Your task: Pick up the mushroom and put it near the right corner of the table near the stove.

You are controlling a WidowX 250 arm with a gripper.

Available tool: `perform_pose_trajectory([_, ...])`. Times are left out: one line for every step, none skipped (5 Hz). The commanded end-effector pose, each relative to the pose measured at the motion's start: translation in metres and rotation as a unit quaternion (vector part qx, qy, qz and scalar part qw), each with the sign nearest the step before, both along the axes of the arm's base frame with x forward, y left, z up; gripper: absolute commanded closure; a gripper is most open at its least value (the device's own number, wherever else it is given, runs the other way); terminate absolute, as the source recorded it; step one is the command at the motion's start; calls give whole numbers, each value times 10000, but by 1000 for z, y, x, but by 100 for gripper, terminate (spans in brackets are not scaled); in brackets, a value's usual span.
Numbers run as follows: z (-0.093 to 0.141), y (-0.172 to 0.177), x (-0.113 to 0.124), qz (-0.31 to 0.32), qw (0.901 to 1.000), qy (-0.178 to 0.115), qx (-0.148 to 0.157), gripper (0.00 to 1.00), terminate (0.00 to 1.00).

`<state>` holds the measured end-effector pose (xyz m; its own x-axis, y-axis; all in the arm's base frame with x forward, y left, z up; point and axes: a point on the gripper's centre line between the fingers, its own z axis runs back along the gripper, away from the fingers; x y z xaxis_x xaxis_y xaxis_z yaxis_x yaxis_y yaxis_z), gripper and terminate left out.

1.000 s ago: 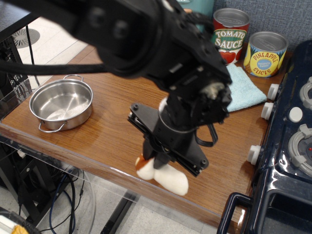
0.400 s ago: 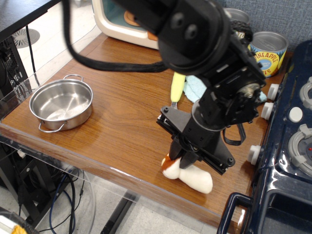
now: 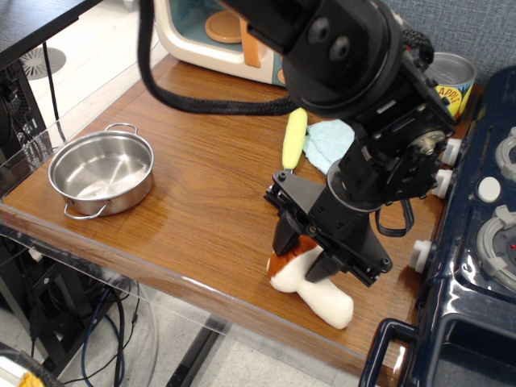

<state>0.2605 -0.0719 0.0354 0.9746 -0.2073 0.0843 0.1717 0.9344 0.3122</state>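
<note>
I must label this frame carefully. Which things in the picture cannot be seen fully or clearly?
All in the single view:
- The mushroom: most of its cap is hidden behind the gripper.
- The pineapple can: the arm covers its left part, so the label is incomplete.
- The stove: cut off by the right and bottom edges.
- The toy microwave: cut off by the top edge, partly behind the arm.
- The blue cloth: partly under the arm.

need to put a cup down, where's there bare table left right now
Widest bare stretch of the table: between the steel pot, the toy microwave and the yellow spoon. A narrower strip runs along the front edge, below the pot. It is crowded by the stove: the gripper over the mushroom, the blue cloth, the can.
</note>
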Motion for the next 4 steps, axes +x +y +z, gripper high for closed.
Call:
perform_pose_trajectory([32,14,2,25,9997,-135,-201,0,0])
perform_pose_trajectory([51,19,2,55,9991,-181,-389,0,0])
perform_pose_trajectory([75,26,0,84,9978,-308,-578,0,0])
perform_pose_trajectory([93,42,-7,64,9964,-582,-612,0,0])
